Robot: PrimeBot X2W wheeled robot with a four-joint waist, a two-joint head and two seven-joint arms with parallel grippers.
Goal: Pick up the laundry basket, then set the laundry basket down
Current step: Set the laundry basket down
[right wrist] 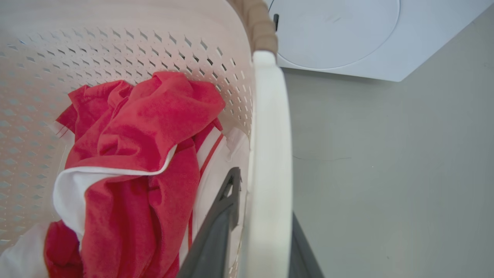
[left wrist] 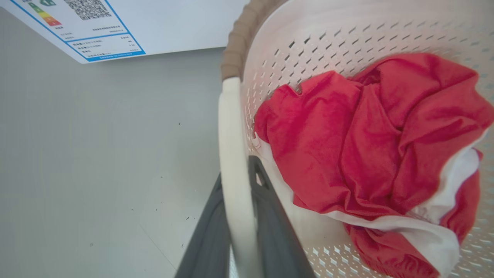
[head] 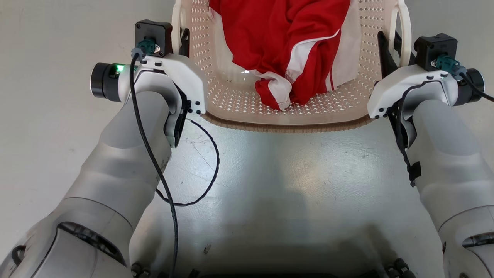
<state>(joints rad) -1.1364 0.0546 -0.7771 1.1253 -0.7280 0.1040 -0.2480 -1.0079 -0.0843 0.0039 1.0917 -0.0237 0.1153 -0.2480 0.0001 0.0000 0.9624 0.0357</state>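
— Where is there open room?
— On the glossy grey floor (head: 278, 181) in the lower middle of the head view. Only a thin black cable (head: 217, 152) loops across it at lower left.
— And inside the cream-white perforated plastic laundry basket (head: 231, 100)?
— A crumpled red-and-white garment (head: 281, 42) crowds the centre. The bottom is bare along the lower rim.
— The sides?
— Each white loop handle (left wrist: 235, 166) sits wedged between dark fingers (left wrist: 272, 227). A white washing machine (right wrist: 347, 38) stands at the upper right of the right wrist view.
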